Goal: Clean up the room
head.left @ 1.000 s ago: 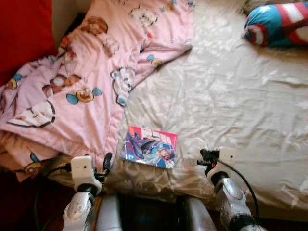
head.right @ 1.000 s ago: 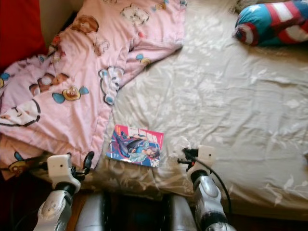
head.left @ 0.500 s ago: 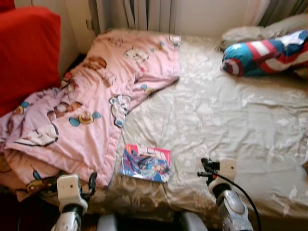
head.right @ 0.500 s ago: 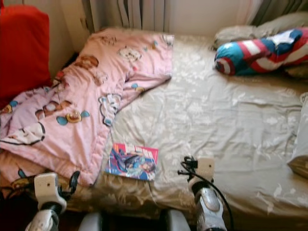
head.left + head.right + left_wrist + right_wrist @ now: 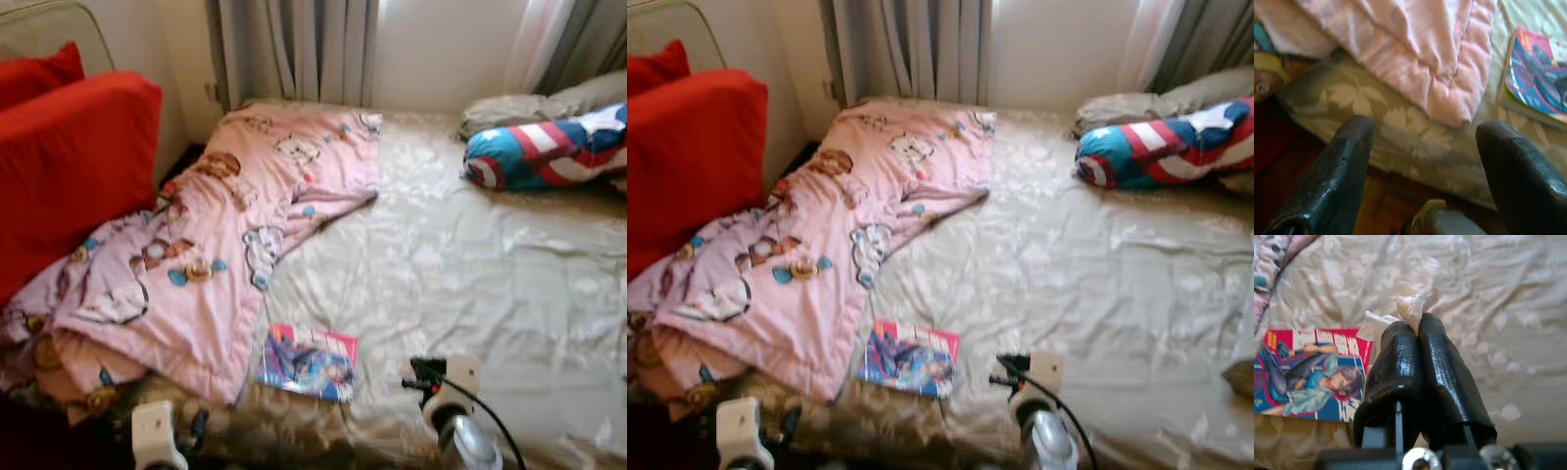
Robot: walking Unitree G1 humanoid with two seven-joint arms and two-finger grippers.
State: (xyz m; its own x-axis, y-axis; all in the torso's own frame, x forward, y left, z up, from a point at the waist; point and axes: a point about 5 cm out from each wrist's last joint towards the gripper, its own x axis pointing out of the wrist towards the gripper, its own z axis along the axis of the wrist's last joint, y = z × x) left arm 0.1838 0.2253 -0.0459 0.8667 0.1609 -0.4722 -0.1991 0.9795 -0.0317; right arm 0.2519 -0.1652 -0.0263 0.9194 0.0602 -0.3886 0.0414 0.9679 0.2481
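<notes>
View has tilted up since a second ago; the comic book (image 5: 309,363) is unmoved on the bed (image 5: 470,294). Right gripper (image 5: 1418,328) stays clamped on a clear wrapper scrap (image 5: 1411,308), left gripper (image 5: 1422,147) spread wide, empty. Trash needs binning next.

We are looking at a big bed (image 5: 470,274) with a shiny tan sheet. A red cushion (image 5: 69,166) is sitting beside it on the left. Grey curtains (image 5: 294,49) are hanging at the far end, against a pale wall (image 5: 441,49).
</notes>
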